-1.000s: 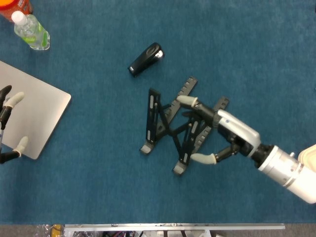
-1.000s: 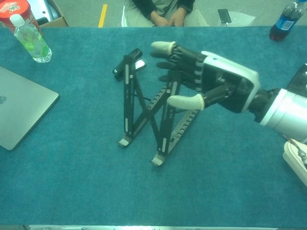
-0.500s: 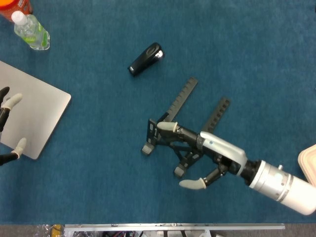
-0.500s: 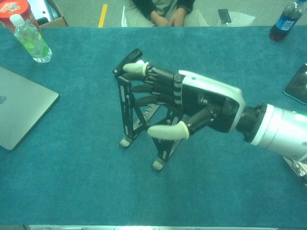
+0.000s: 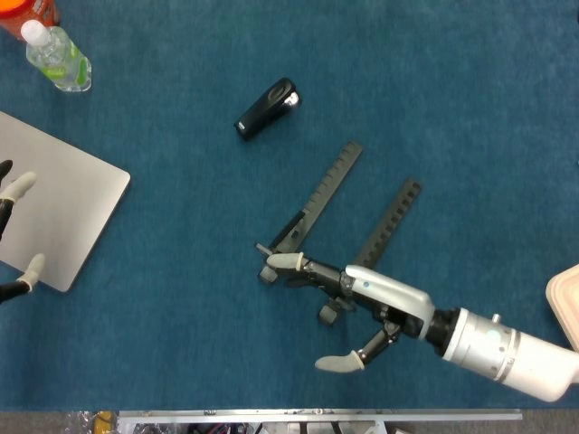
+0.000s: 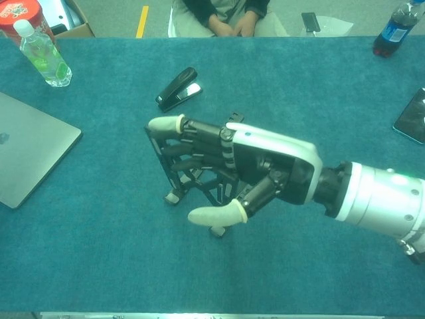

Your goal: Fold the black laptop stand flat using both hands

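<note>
My right hand (image 6: 249, 169) is side-on at the top of the laptop stand's raised frame, fingers spread wide, gripping nothing.

The stand stands up high from the blue table (image 5: 452, 90) at my fingers, its two notched bars reaching away past my fingertips. My left hand (image 5: 14, 235) hovers open over the laptop (image 5: 63, 203), well apart.

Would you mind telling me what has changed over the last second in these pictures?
The right hand has pulled the laptop stand's raised frame toward the robot, so it now stands more upright. The left hand stays by the laptop; the stapler and bottle have not moved.
</note>
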